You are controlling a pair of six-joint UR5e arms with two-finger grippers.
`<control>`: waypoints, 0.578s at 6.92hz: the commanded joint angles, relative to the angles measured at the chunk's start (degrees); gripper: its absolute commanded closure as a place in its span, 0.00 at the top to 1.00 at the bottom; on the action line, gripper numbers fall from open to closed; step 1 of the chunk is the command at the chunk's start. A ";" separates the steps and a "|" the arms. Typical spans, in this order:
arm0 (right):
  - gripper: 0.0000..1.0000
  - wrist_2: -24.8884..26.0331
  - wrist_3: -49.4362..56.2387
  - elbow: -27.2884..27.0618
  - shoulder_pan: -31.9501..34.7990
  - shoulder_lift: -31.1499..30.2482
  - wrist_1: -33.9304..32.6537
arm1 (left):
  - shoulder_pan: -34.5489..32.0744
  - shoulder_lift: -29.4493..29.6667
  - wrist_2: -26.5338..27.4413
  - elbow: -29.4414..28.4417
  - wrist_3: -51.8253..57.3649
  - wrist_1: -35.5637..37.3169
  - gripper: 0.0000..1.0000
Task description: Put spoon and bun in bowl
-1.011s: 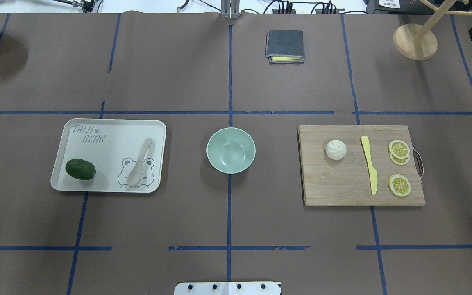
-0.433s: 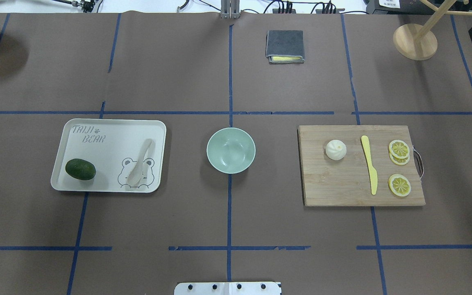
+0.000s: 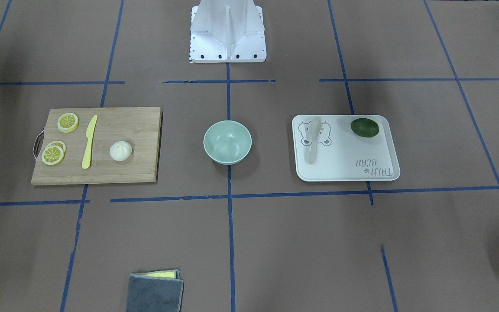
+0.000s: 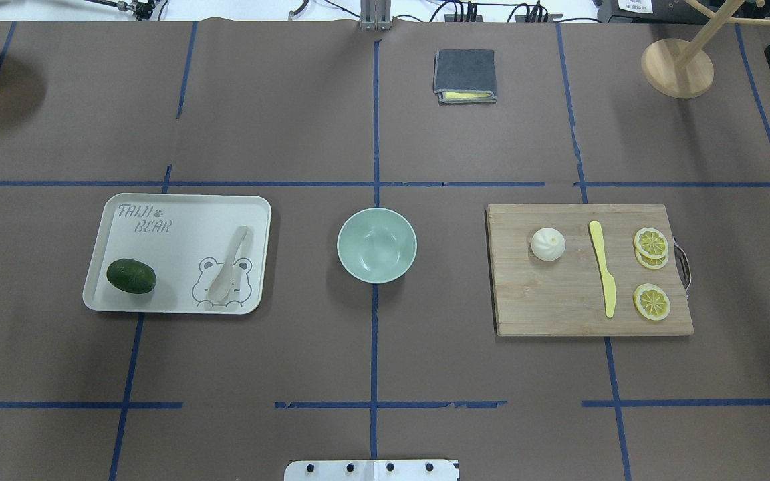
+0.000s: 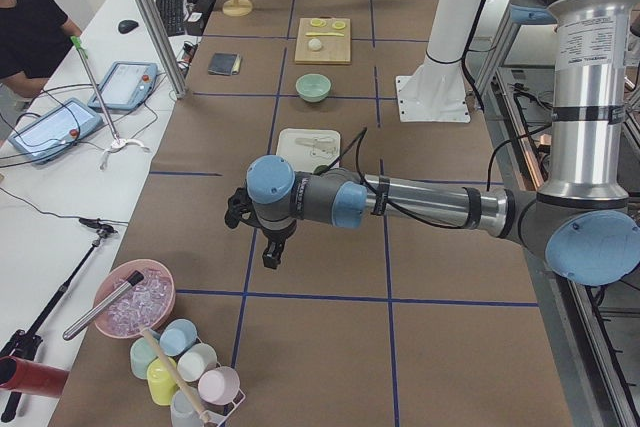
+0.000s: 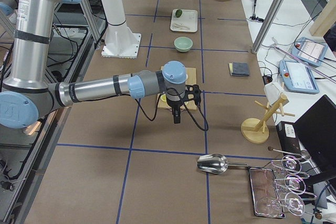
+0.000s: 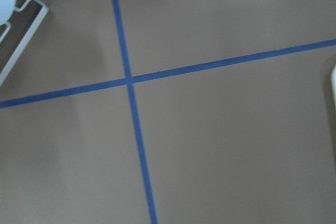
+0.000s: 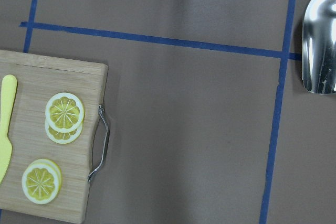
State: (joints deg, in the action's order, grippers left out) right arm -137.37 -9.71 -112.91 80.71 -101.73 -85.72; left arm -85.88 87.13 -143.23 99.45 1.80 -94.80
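Over brown table paper (image 5: pixel 330 347) hang left gripper (image 5: pixel 270 253) and right gripper (image 6: pixel 177 118), both wide open.

Overhead and front views (facing opposite ways) share the bowl (image 4: pixel 377 245).

On my overhead feed I see a white bear-print tray (image 4: pixel 178 247) with a dark green avocado (image 4: pixel 131 276) in its near-left corner. A wooden cutting board (image 4: pixel 545 300) carries a yellow plastic knife (image 4: pixel 603 267) and three lemon slices (image 4: pixel 651 244), two of them overlapping. A folded grey cloth (image 4: pixel 464 75) lies well apart, farther up the table.
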 commanded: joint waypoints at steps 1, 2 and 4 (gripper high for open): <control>1.00 -0.88 0.04 0.15 -0.99 -0.22 2.48 | 7.16 1.71 -3.46 0.48 -9.75 -10.24 1.00; 1.00 -1.66 0.13 0.15 -1.69 -0.14 2.66 | 11.13 1.90 -2.93 0.65 -20.07 -18.84 1.00; 1.00 -1.76 -0.22 0.15 -2.40 -0.05 4.75 | 21.31 4.43 5.54 0.92 -41.35 -33.21 1.00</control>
State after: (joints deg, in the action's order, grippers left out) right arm -138.98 -9.67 -112.80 78.84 -101.81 -82.60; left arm -71.06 89.97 -143.10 100.18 -27.32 -120.02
